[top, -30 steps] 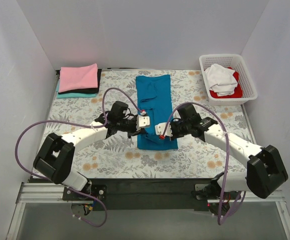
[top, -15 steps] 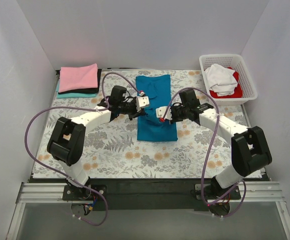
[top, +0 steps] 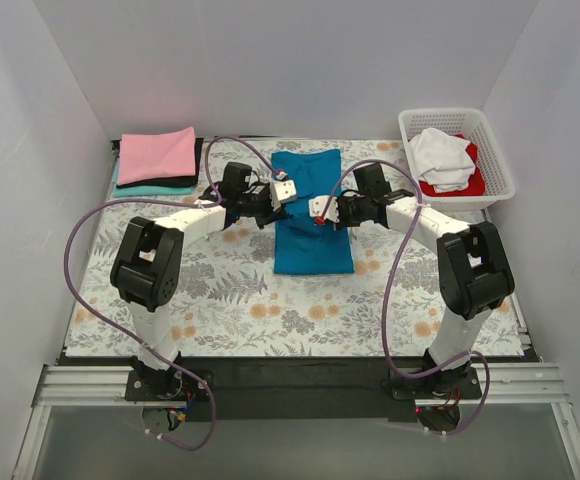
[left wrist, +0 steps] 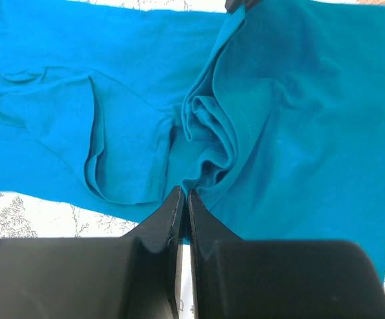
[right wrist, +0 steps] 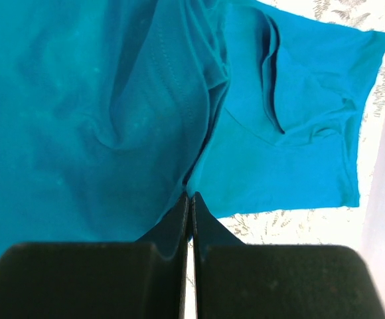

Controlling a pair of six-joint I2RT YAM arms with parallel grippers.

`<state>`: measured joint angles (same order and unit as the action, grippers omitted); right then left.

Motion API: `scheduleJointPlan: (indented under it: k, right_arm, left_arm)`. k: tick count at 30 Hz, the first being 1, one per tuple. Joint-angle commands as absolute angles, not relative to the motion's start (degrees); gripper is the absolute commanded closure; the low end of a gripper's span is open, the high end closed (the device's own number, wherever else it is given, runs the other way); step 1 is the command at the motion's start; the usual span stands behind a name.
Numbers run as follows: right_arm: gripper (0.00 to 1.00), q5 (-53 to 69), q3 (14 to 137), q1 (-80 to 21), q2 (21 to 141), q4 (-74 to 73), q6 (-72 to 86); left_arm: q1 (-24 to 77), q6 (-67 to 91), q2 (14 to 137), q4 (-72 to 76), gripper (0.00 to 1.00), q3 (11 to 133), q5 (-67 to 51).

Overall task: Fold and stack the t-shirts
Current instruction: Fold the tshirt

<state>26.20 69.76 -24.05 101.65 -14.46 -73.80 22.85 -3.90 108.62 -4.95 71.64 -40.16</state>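
Observation:
A deep teal-blue t-shirt lies lengthwise in the middle of the floral table cloth. Its near part is lifted and doubled back over the far part. My left gripper is shut on a bunched edge of the t-shirt's cloth on the left side; in the left wrist view the fingertips pinch a blue fold. My right gripper is shut on the cloth on the right side, and in the right wrist view the blue cloth runs into its closed tips. Both grippers hover over the t-shirt's middle.
A stack of folded t-shirts sits at the back left: pink on top, black under it, aqua at the bottom. A white lattice basket at the back right holds a white t-shirt and a red one.
Both grippers have moved away from the near edge toward the back of the table, carrying the t-shirt's near end with them. The visible length of the t-shirt has shortened.

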Motion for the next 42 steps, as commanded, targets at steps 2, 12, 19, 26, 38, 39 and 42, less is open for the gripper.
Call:
scheduleJointPlan:
  k: [2,12,19,26,38,39,42]
  right_arm:
    - [0.99,27.6,73.2,-23.6,104.1,-11.9,-75.8]
    - [0.99,25.8,74.7,-22.9,108.5,-9.4,-76.5]
    - [0.99,25.1,75.9,-22.6,110.2,-9.1,-76.0]
    - [0.68,21.0,77.8,-22.1,110.9,-8.8,-72.7]
    - [0.61,28.4,78.9,-18.5,97.5,-21.4,-56.7]
    - [0.65,29.9,78.8,-18.8,97.2,-24.0,-55.5]
    - [0.69,33.6,81.3,-19.5,99.1,-29.4,-46.0]
  left_arm:
    - [21.9,-4.7,110.7,-3.4,1.0,74.8,-39.9]
    - [21.2,-4.9,115.0,-2.1,1.0,76.6,-38.4]
    - [20.9,-4.7,116.0,-1.7,1.0,77.5,-37.4]
    - [20.3,-1.2,118.0,-1.6,0.75,80.6,-33.3]
    - [17.8,14.6,100.7,-5.1,0.6,70.2,-42.0]
    - [18.5,15.9,100.3,-5.7,0.6,69.6,-42.1]
    - [19.3,30.4,100.5,-6.5,0.57,69.4,-44.5]
